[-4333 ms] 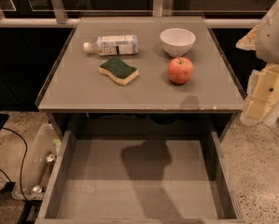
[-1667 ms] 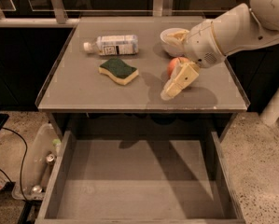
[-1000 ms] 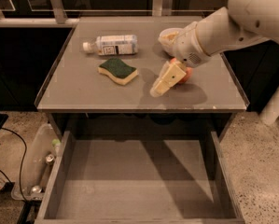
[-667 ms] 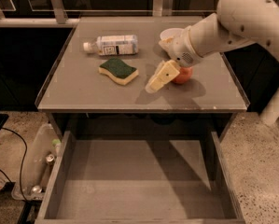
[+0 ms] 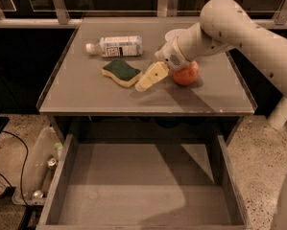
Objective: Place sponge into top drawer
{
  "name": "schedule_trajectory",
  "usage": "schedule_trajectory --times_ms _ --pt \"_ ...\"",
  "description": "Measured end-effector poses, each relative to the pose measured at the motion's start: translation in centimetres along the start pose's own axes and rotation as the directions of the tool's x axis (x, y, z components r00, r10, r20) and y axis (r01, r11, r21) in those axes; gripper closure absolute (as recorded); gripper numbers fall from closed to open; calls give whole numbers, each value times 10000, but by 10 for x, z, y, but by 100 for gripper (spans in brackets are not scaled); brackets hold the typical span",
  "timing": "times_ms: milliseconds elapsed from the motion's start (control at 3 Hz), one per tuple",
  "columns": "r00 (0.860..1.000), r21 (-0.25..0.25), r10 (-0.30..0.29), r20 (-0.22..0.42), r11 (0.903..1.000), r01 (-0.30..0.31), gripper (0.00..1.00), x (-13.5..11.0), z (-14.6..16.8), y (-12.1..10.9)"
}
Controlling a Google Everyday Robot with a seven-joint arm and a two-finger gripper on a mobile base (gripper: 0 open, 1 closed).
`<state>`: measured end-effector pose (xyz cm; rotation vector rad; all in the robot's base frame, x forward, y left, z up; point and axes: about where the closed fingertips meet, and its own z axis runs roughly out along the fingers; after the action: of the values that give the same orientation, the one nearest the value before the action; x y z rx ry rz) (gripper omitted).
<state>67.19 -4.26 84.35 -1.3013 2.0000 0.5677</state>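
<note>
The sponge (image 5: 120,72), pale yellow foam with a dark green top, lies flat on the grey cabinet top (image 5: 85,92), left of centre. My gripper (image 5: 142,84) hangs just right of the sponge's right edge, low over the surface, at the end of the white arm reaching in from the right. The top drawer (image 5: 143,190) is pulled out wide open below the cabinet top, and nothing lies in it.
A clear plastic bottle (image 5: 115,46) lies on its side behind the sponge. An orange-red fruit (image 5: 186,74) sits behind my wrist, and a white bowl is mostly hidden by the arm. A bin with cans (image 5: 37,174) stands on the floor at the left.
The arm swung in from the right edge, over the fruit and bowl, and the gripper has travelled leftward and down until it is beside the sponge. The sponge and drawer have not moved.
</note>
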Motion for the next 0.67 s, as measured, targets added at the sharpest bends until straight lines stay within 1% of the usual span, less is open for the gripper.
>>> schedule_trajectory --times_ms 333,667 --pt "9995 -62 255 -194 9997 -257 0 -22 20 0" --pt "9993 105 50 -384 9999 -46 0 -53 37 12"
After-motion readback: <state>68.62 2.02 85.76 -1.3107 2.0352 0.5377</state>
